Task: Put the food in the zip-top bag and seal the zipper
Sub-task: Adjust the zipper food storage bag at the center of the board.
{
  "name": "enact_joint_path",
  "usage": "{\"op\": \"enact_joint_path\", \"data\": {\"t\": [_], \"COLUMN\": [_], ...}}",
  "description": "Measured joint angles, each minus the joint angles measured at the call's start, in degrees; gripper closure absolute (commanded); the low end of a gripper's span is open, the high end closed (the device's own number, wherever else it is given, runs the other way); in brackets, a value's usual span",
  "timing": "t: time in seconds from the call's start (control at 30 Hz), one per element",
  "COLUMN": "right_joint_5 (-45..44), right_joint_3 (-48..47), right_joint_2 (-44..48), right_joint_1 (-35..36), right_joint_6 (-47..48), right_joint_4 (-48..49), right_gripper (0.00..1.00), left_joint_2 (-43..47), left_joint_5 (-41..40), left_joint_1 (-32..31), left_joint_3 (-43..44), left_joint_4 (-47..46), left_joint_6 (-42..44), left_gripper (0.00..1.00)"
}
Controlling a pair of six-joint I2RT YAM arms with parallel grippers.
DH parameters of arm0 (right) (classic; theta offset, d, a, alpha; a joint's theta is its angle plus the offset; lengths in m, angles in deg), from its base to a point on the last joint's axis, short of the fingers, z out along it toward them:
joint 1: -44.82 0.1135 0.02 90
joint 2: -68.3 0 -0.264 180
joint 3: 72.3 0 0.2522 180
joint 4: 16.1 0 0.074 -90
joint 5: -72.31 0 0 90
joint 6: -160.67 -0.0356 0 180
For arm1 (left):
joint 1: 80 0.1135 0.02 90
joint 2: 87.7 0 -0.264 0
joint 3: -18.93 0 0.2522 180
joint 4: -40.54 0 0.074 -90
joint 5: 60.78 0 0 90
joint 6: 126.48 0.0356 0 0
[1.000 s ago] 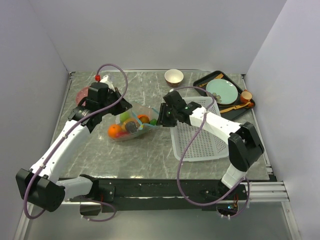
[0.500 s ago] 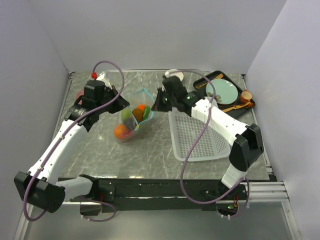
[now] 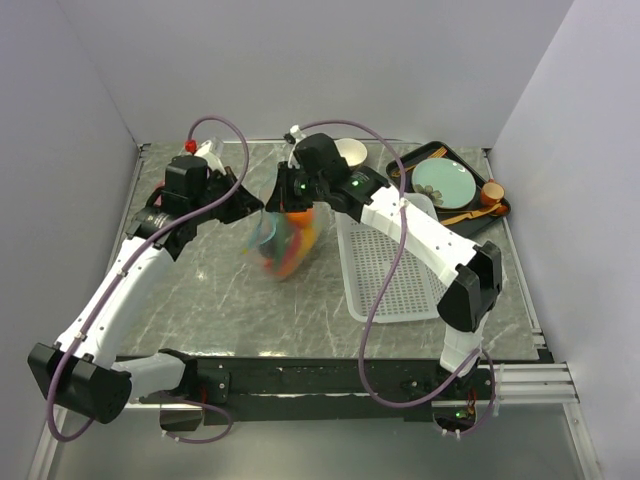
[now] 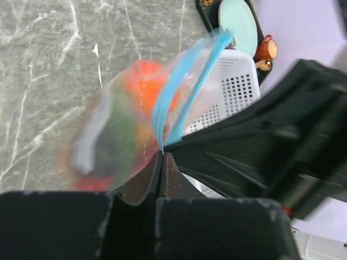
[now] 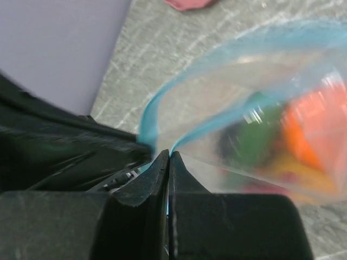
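Observation:
The zip-top bag [image 3: 286,245] hangs blurred above the table between my two grippers, mouth up. The food shows inside it as orange [image 4: 146,86], green [image 5: 255,135] and dark shapes. My left gripper [image 3: 256,207] is shut on the zipper [image 4: 181,86] at one end of the mouth, as the left wrist view [image 4: 161,156] shows. My right gripper [image 3: 287,198] is shut on the zipper [image 5: 244,111] at the other end, seen in the right wrist view [image 5: 169,154]. The two teal sides of the mouth bow apart between the grips.
A white perforated basket [image 3: 395,270] lies to the right of the bag. A tan bowl [image 3: 350,152] stands at the back. A black tray [image 3: 405,162] with a teal plate [image 3: 445,182] sits at the back right. A pink object [image 5: 187,2] lies beyond the bag.
The right gripper has risen and drawn closer to the left one. The right gripper moved left and toward the back. The bag now hangs upright with the food at its bottom.

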Motion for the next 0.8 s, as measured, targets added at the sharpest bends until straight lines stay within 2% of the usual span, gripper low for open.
{"op": "enact_joint_path", "data": {"t": [0.23,0.4,0.57,0.73,0.77,0.8], "right_joint_5": [-0.11,-1.84,-2.58,-3.67,-4.00,-4.52], "right_joint_3": [0.87,2.21,7.54,14.88,15.74,16.41], "right_joint_2": [-0.31,-0.24,-0.11,0.11,0.15,0.31], "right_joint_1": [0.00,-0.17,-0.68,-0.96,-1.05,-1.05], "right_joint_6": [-0.13,-1.05,-3.17,-5.09,-5.29,-5.49], "right_joint_4": [-1.36,-0.26,2.97,4.85,4.90,4.96], "right_gripper": [0.91,0.90,0.91,0.91,0.91,0.91], "left_joint_2": [0.20,1.18,0.98,-0.85,-1.38,-1.90], "left_joint_5": [0.66,0.39,1.27,4.28,4.98,5.64], "left_joint_1": [-0.11,-0.11,-0.11,-0.11,-0.11,-0.11], "left_joint_3": [0.04,0.07,-2.08,-6.25,-6.64,-6.88], "left_joint_4": [-0.22,0.35,-0.55,-3.76,-3.98,-4.24], "left_joint_6": [-0.07,0.09,0.04,-0.20,-0.24,-0.26], "left_gripper": [0.95,0.99,0.99,0.94,0.89,0.89]}}
